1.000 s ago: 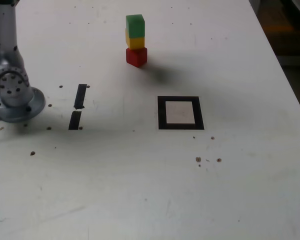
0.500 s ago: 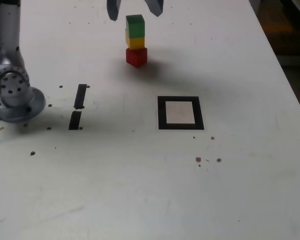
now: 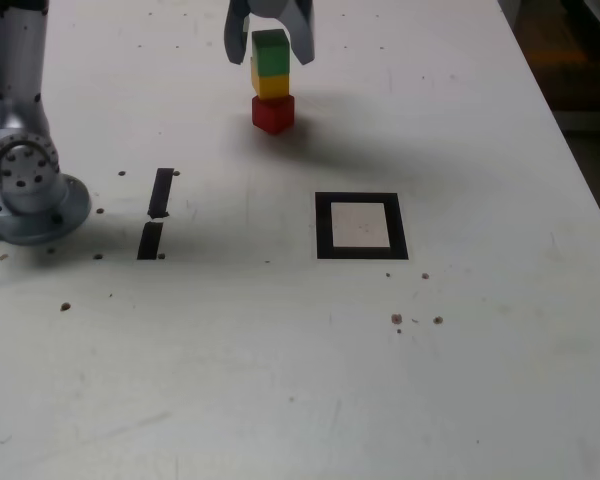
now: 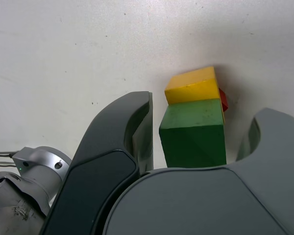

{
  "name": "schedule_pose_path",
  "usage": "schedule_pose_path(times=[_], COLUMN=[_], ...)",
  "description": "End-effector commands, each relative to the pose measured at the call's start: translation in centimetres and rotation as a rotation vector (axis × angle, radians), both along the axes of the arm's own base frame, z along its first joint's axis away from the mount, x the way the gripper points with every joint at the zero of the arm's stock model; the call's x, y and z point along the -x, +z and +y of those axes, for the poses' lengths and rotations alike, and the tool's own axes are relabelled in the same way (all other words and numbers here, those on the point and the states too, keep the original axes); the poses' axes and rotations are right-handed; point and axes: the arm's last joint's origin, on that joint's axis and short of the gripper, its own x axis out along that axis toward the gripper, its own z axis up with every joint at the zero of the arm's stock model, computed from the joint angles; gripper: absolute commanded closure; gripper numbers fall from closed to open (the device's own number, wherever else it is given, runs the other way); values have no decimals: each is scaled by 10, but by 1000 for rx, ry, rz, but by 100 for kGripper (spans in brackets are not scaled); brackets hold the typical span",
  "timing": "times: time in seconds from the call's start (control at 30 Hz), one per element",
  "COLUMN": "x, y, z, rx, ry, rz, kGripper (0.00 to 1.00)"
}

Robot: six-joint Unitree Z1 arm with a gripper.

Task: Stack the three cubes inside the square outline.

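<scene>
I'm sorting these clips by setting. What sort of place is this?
Probably a robotics lab test bench: a bare white tabletop marked with a black tape square outline, the silver bolted base of a robot arm, and small green, yellow and red cubes stacked as test props.

Three cubes stand stacked beyond the square outline (image 3: 361,226), well apart from it: green cube (image 3: 271,53) on top, yellow cube (image 3: 272,85) in the middle, red cube (image 3: 273,113) at the bottom, turned slightly askew.
</scene>
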Motion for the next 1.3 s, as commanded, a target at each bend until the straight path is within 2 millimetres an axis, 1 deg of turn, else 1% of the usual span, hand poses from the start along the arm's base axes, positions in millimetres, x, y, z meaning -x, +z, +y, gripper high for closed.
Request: schedule_pose_path(times=[0.0, 0.07, 0.13, 0.3, 0.4, 0.5, 0.57, 0.67, 0.77, 0.83, 0.93, 1.07, 1.17, 1.27], x=[1, 1, 1, 0, 0, -1, -5, -16, -35, -53, -79, -107, -119, -125], y=[6, 7, 6, 5, 14, 28, 40, 55, 57, 49, 26, -13, -34, -43], z=[0, -1, -1, -1, -1, -4, -10, -26, -46, -59, -74, -81, -79, -78], rx=[-11, -12, -7, 2, -8, -24, -34, -42, -37, -25, -6, 18, 25, 21], ry=[4, 6, 8, 9, 8, -1, -14, -45, -83, -107, -128, -120, -107, -103], rz=[-20, -29, -32, -38, -58, -94, -126, -171, -183, -168, -123, -56, -31, -21], kGripper=[59, 66, 69, 72, 73, 73, 73, 74, 74, 74, 74, 74, 74, 74])
